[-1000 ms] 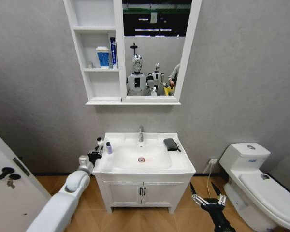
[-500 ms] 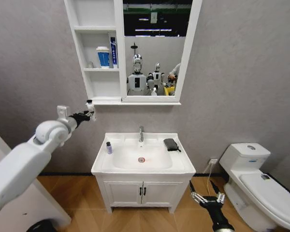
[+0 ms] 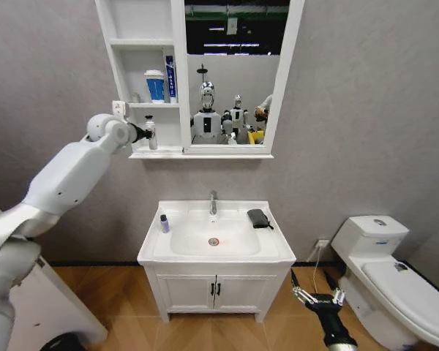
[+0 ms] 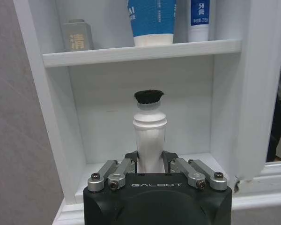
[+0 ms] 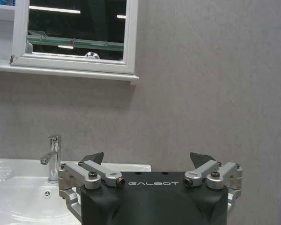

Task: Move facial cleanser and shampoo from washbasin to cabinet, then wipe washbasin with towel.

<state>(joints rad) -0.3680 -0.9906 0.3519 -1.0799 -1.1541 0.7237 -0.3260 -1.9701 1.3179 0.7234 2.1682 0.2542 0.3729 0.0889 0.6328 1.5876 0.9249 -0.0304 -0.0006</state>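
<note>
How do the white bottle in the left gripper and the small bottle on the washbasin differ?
The white bottle has a black cap; the purple bottle has a dark cap. The white bottle is clamped in the left gripper at the cabinet's lowest shelf; the purple bottle stands free on the washbasin rim, left of the faucet. Both are upright.

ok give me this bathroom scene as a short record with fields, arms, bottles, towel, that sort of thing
left gripper: shut on the white bottle with black cap, at the bottom open shelf of the white wall cabinet
right gripper: open, low by the vanity's right front
small purple bottle: upright on the white ceramic washbasin, left rim
dark folded towel: on the basin's back right corner
middle shelf: blue-and-white cup, blue tube
</note>
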